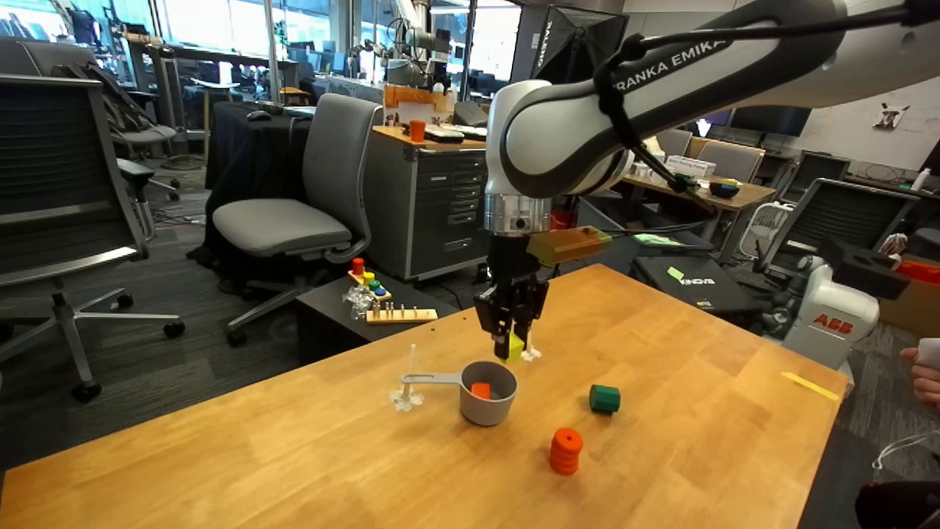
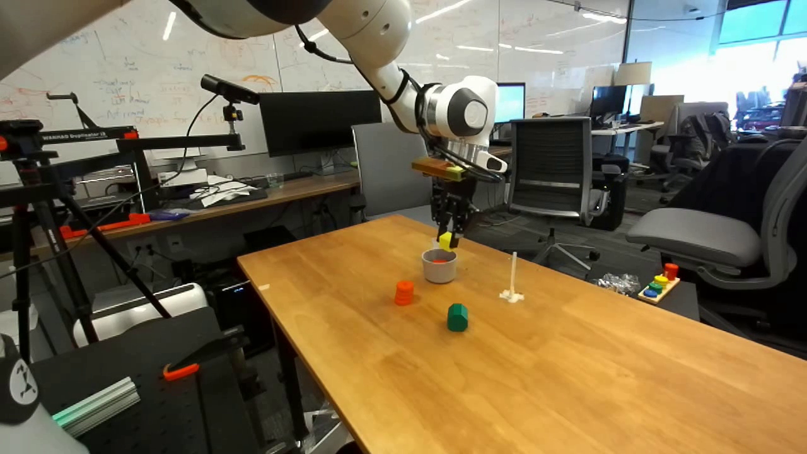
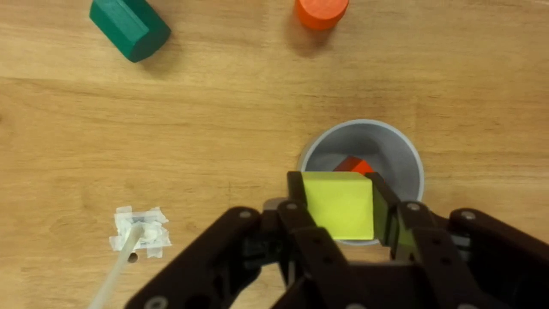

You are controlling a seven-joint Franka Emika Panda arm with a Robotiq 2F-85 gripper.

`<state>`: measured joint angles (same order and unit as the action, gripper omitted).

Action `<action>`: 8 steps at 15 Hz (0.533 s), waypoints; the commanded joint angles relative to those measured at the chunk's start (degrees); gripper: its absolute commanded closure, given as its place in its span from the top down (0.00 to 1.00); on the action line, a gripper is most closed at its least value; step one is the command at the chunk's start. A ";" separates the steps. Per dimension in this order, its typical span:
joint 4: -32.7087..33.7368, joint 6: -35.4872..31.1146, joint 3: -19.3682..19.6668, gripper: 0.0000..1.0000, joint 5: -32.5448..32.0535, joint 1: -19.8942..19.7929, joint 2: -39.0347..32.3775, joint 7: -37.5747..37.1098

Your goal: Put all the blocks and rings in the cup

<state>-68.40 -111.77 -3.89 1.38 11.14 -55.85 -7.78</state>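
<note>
While a yellow block (image 3: 339, 206) is clasped on two sides by the fingers (image 3: 297, 189), which are parted only by its width, part of the mouth of the grey cup (image 1: 487, 414) is covered by it in the wrist view; whether it is held squarely over the opening cannot be told. Inside the cup, an orange-red block (image 3: 349, 165) can be seen. On the counter (image 1: 294, 455), a green block (image 1: 604, 399) and an upright stack of orange rings (image 1: 566, 450) are placed, apart from the cup and each other. The handle (image 1: 433, 378) is pointed toward a pale post (image 1: 412, 360). Farther off, an orange tumbler (image 1: 417, 131) is set on a drawer cabinet (image 1: 448, 220). "RANKA EMIKA" can be read on the arm (image 1: 690, 81), any earlier letter being covered by a cord (image 1: 623, 128); "ABB" is borne by a white robot (image 1: 830, 319), "KINOVA" by a black case (image 1: 694, 286), and "WANHAO Duplicator i3" by a black bar (image 2: 88, 134).
</note>
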 commanded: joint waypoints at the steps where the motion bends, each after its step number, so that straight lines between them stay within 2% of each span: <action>1: 0.53 -0.54 -1.03 0.14 0.69 0.63 -1.07 -0.02; 3: 0.92 -0.19 -1.30 0.14 0.75 0.94 -1.81 -0.06; 4: 1.06 0.27 -1.30 0.64 0.83 1.12 -2.07 -0.42; 5: 0.98 0.26 -1.15 0.64 0.57 1.33 -2.14 -0.40; 7: 0.67 0.30 -1.01 0.77 0.42 1.41 -2.01 -0.26; 8: 0.45 0.25 -0.96 0.87 0.46 1.28 -1.79 -0.23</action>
<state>-68.37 -111.80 -4.70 1.44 12.53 -57.91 -7.86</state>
